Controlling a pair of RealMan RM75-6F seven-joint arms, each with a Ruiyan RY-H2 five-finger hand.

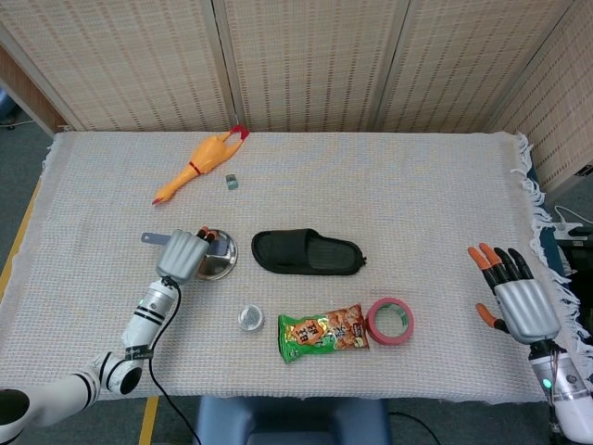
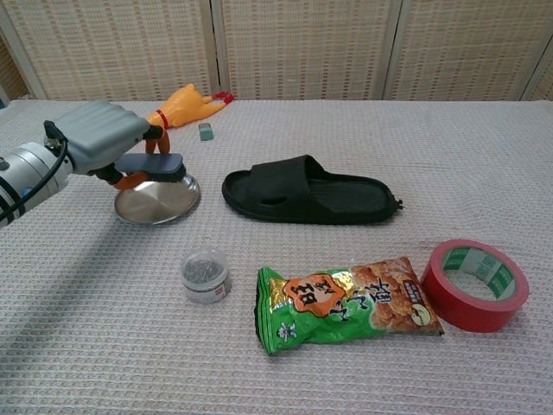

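The grey brush [image 2: 149, 164] is lifted clear of the round metal plate [image 2: 158, 201] and hangs just above its far-left rim, its flat body roughly level. The left hand [image 2: 102, 138] grips it, fingers curled down around the brush with their orange tips [image 2: 131, 180] showing beneath it (in the head view the handle end pokes out to the left of the hand [image 1: 182, 255]). The plate lies on the woven tablecloth [image 1: 389, 195] at the left of the scene.

Just right of the plate lies a black slipper [image 2: 309, 191], toe pointing left. Nearer the front edge stands a small clear jar [image 2: 205, 275], and to its right a green and orange snack bag [image 2: 343, 302], with a roll of red tape [image 2: 474, 284] just beside the bag. At the far left lie a yellow rubber chicken [image 2: 180, 107] and, near it, a small grey-green block [image 2: 206, 130].

The right hand [image 1: 512, 295] hovers at the right edge of the table, well apart from everything, holding nothing, its fingers straight and spread.
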